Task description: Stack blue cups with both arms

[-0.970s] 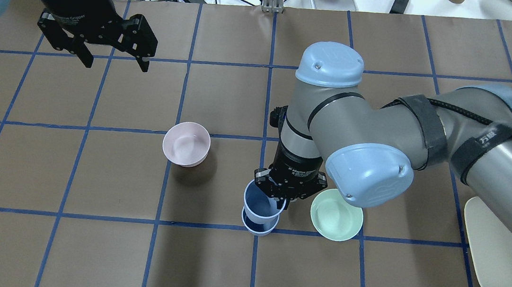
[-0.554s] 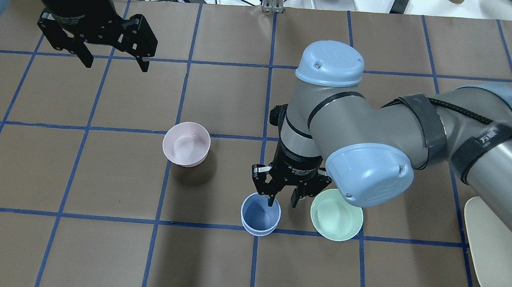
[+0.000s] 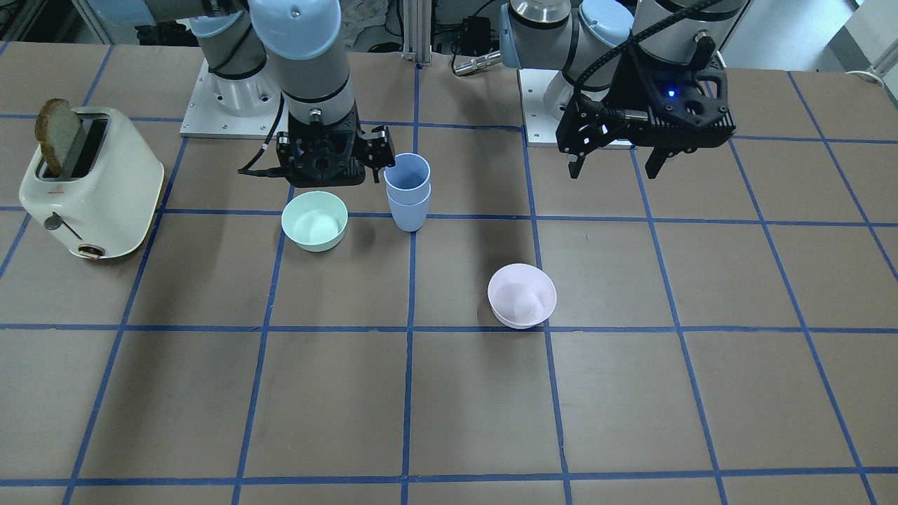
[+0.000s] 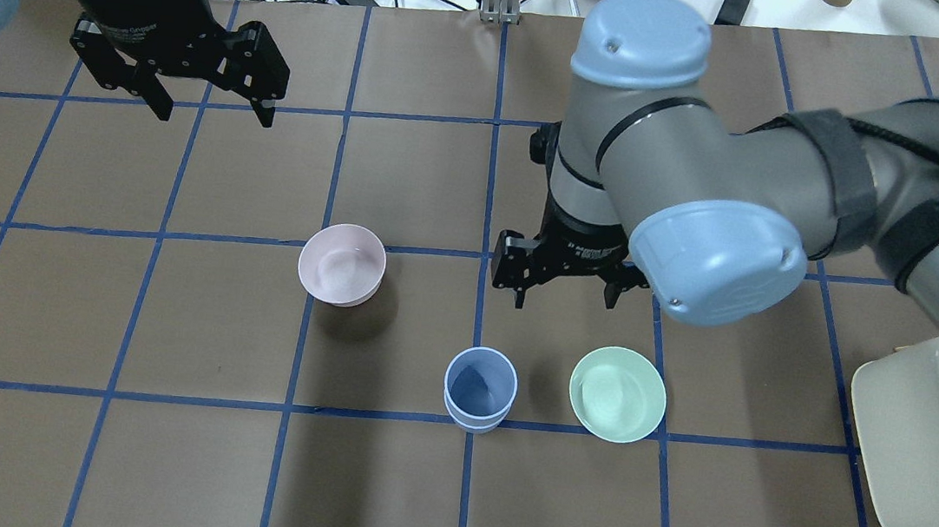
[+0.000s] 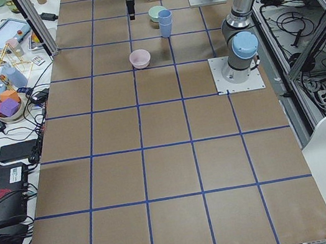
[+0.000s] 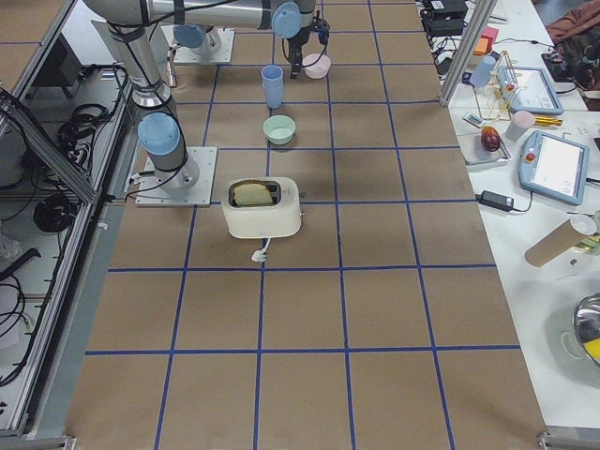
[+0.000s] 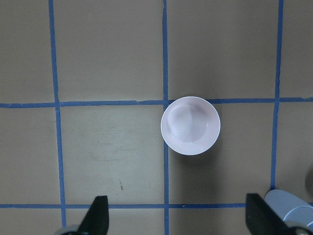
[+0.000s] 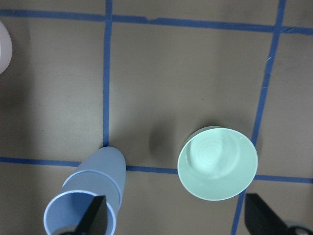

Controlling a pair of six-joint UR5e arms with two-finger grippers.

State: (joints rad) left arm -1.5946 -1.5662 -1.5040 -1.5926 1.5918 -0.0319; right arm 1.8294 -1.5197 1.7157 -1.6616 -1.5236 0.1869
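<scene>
Overhead exterior shows smooth tapered blue cups (image 4: pixel 480 384) nested, seemingly plastic; left claw (image 4: pixel 214 113) and right claw (image 4: pixel 564 297) gape wide.

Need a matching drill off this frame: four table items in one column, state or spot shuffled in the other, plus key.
Items
1. blue cups
2. green bowl
3. pink bowl
4. toaster

States or spots
A. empty, standing apart, to the robot's left of the stack
B. slice of bread in its slot
C. nested one in the other, upright, held by nothing
D. empty, close beside the stack on the robot's right

Pairs: 1-C, 2-D, 3-A, 4-B
</scene>
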